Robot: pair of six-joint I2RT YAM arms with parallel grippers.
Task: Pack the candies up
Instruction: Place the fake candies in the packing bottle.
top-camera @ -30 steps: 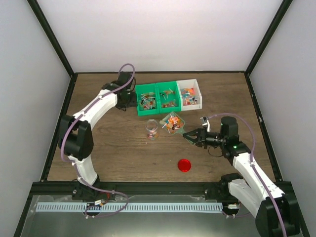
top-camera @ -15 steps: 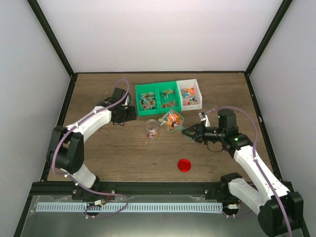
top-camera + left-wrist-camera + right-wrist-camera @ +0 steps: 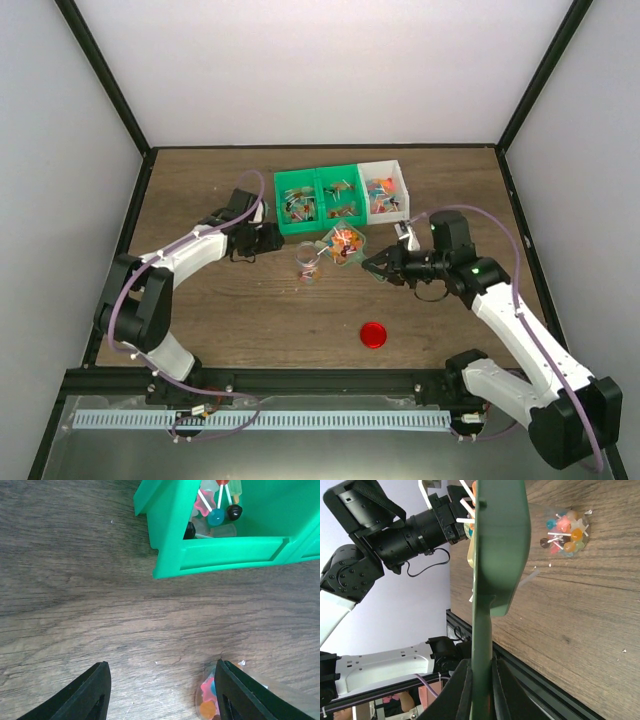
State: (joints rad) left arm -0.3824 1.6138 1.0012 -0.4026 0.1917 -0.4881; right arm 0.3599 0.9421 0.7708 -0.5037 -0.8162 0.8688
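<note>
Left arm [image 3: 190, 250] drawn back from bins [image 3: 316, 195] toward jar [image 3: 307, 260], right arm [image 3: 505, 305] with scoop [image 3: 360, 243] of candies [image 3: 343, 240] shifted leftward

Red lid [image 3: 373, 334] lying flat on the wooden table [image 3: 220, 310], well apart from everything else. Clear jar [image 3: 307, 261] upright mid-table, green dish [image 3: 502, 540] just beside it. Behind them, a green two-compartment bin [image 3: 315, 229] touching a white bin [image 3: 390, 215].

1. The left arm [image 3: 190, 250] and the right arm [image 3: 515, 330] are clad in white shells set between black joint housings.
2. A lilac cable [image 3: 261, 184] is looped along the left arm, and a second lilac cable [image 3: 505, 243] is run along the right.
3. A small green light [image 3: 477, 267] is lit on the right arm's black wrist section.
4. The left gripper [image 3: 161, 685] is fitted with matte black fingers [image 3: 95, 695] with bevelled edges.
</note>
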